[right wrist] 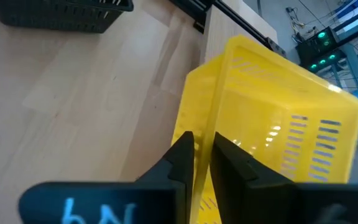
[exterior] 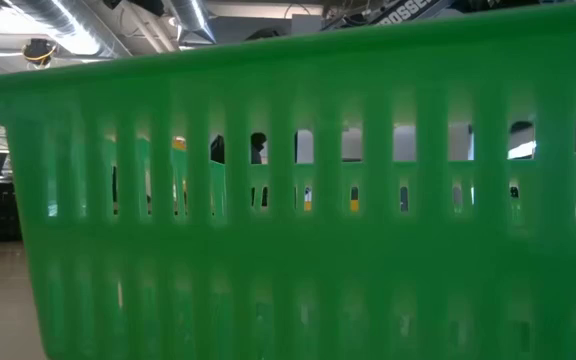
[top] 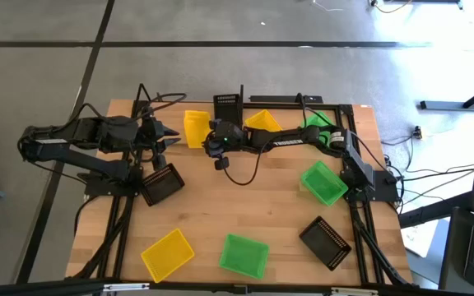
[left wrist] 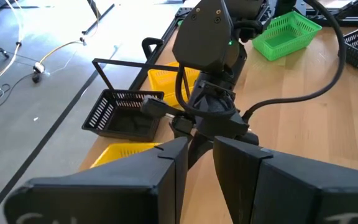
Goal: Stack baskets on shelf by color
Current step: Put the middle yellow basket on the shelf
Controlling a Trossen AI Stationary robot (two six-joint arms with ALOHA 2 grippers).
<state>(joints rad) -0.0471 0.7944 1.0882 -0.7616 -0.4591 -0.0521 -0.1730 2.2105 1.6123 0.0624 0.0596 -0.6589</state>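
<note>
My right gripper [top: 207,141] [right wrist: 204,140] reaches from the table's right to a yellow basket [top: 195,127] [right wrist: 272,124] by the shelf [top: 280,104] at the table's far edge, and is shut on it. On the shelf I see a black basket [top: 228,106], a second yellow basket [top: 262,121] and a green basket [top: 318,122]. My left gripper [top: 169,136] [left wrist: 199,148] hangs open just left of the held basket and holds nothing. The low view is filled by the wall of a green basket [exterior: 298,190]. My right gripper pinches the yellow basket's side wall at its rim [right wrist: 207,118], one finger inside the basket and one outside. The fingers come from the table's right, slanting down. The basket sits tilted in the hold; whether its underside rests on the wood, I cannot tell.
Loose on the table lie a black basket [top: 161,183] near my left arm, a green basket [top: 323,182] at the right, and a yellow basket [top: 168,253], a green basket [top: 243,255] and a black basket [top: 326,242] along the near edge. A cable [top: 241,174] loops mid-table.
</note>
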